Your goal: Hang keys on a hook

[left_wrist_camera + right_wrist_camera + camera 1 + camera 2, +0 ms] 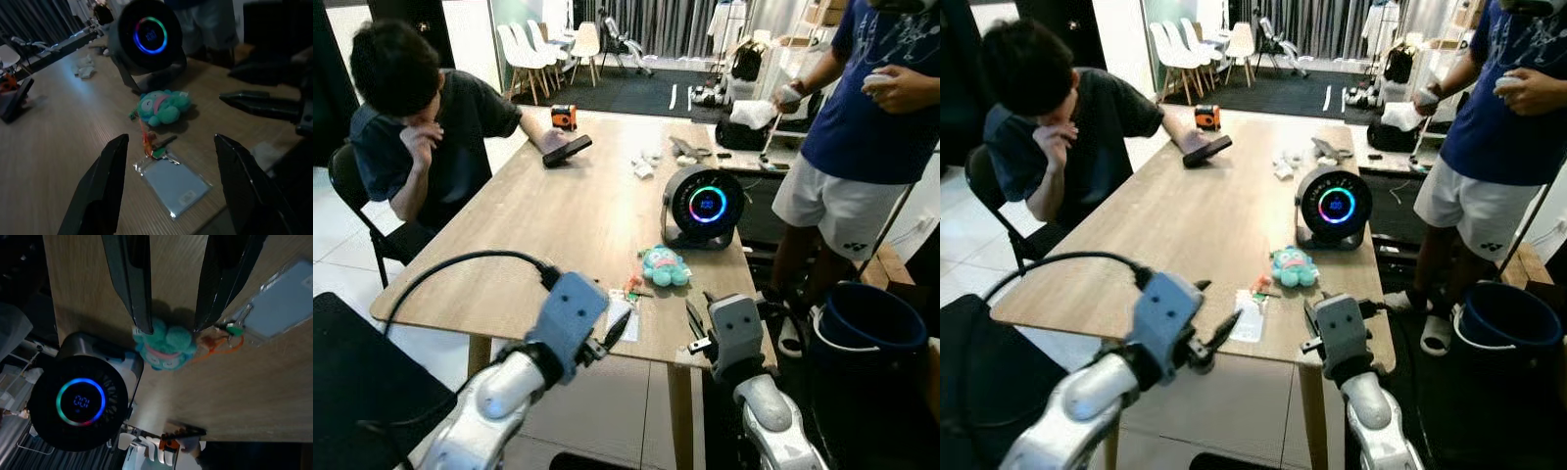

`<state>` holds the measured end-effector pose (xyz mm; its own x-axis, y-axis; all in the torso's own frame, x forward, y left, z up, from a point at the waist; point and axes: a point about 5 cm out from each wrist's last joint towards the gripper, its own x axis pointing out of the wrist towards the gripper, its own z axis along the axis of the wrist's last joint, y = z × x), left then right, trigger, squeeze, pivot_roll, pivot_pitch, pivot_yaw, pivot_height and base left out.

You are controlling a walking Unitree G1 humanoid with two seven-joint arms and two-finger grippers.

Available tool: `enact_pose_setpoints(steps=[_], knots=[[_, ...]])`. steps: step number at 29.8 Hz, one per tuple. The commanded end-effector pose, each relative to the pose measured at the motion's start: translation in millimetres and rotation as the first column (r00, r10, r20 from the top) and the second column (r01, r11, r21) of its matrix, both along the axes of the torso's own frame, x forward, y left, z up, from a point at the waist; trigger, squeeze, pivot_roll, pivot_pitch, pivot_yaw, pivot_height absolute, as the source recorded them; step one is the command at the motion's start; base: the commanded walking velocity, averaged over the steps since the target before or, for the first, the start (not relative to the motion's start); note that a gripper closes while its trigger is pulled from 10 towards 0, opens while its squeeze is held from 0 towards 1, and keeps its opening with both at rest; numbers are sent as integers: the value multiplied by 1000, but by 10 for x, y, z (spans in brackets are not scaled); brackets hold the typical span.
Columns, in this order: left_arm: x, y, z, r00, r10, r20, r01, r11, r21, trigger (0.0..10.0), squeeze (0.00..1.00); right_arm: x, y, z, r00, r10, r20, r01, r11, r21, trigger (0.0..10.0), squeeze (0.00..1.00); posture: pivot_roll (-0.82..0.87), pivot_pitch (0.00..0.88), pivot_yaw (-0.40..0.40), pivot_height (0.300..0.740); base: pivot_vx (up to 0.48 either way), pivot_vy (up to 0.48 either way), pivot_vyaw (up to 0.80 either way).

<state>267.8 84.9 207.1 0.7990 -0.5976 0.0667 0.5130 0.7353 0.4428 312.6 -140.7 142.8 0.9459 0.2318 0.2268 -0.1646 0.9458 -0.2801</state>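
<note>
Nearest the camera, the left gripper hovers over the near edge of the desk, its two black fingers spread apart and grasping nothing. Between them in the left wrist view lie the keys: a small bunch with an orange and a green tag, lying flat on the wood and joined to a clear card sleeve just nearer the desk's edge. A teal plush toy sits just beyond the keys, joined to them by an orange cord. The right gripper hangs to the right of the keys, above the near right corner of the desk, its fingers released and apart, with the plush toy beyond their tips. Farther back on the right stands a round black fan with a glowing ring display. A seated person leans on the desk's far left side, a dark phone near one hand. Another person stands at the right beside a dark blue bucket.
</note>
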Motion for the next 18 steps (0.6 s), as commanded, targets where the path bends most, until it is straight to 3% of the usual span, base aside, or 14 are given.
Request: enact_pose_setpoints(steps=[1,2,6,7,12,14,18], knots=[[70,-63,-41,1000,25,-7,-25,999,24,10000,0,10,34,-36,1000,23,-19,-22,999,36,10000,0,108,145,4,740,0,0,0],[135,-86,7,999,34,-5,-34,999,14,10000,0,33,97,4,999,45,-16,-44,996,74,10000,0,105,154,10,740,0,0,0],[224,-88,63,998,54,-28,-54,998,-9,10000,0,74,191,51,996,84,-10,-83,993,78,10000,0,104,167,20,740,0,0,0],[285,-81,83,998,56,-36,-55,998,20,10000,0,122,284,98,994,111,-9,-109,989,103,10000,0,105,177,27,740,0,0,0],[368,-34,80,998,43,-54,-37,993,109,10000,0,211,441,214,984,177,-5,-174,973,149,10000,0,119,190,40,740,0,0,0],[376,-31,79,997,46,-55,-39,993,113,10000,0,213,449,218,983,182,-5,-179,972,149,10000,0,119,190,40,740,0,0,0],[432,-2,64,992,50,-115,-34,991,131,10000,0,290,342,112,984,151,-98,-131,974,187,10000,0,155,209,44,740,0,0,0]])
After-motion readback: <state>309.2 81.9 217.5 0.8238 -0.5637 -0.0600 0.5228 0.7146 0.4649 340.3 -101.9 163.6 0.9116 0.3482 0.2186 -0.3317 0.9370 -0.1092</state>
